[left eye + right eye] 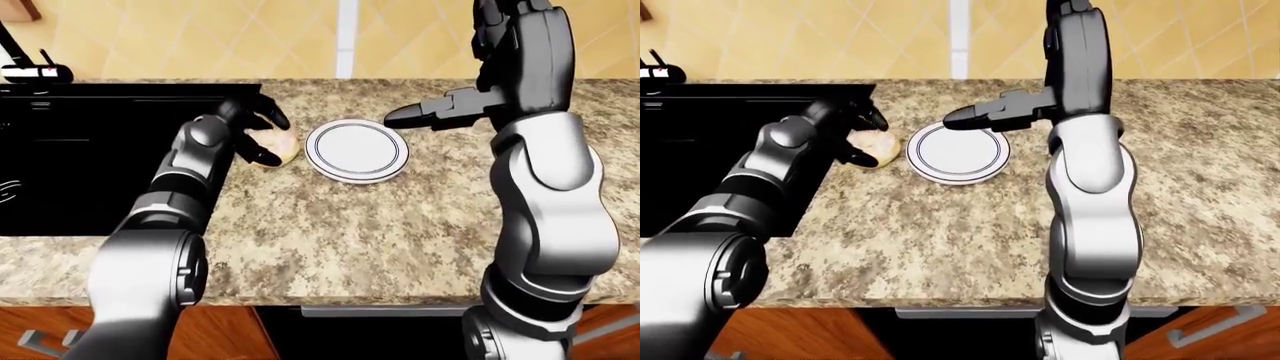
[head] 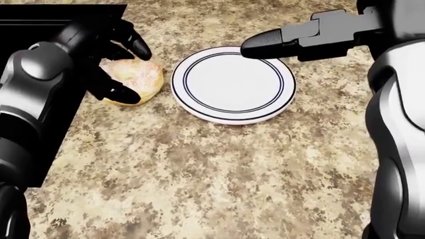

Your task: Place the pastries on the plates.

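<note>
one plate (image 2: 233, 84), left hand (image 2: 109, 62) cupping pastry (image 2: 136, 78) beside it

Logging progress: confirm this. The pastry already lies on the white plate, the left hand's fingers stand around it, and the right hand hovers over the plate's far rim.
Wrong on one count: the pastry lies on the counter beside the plate, not on it, as the head view shows. The left hand and right hand are as stated.
</note>
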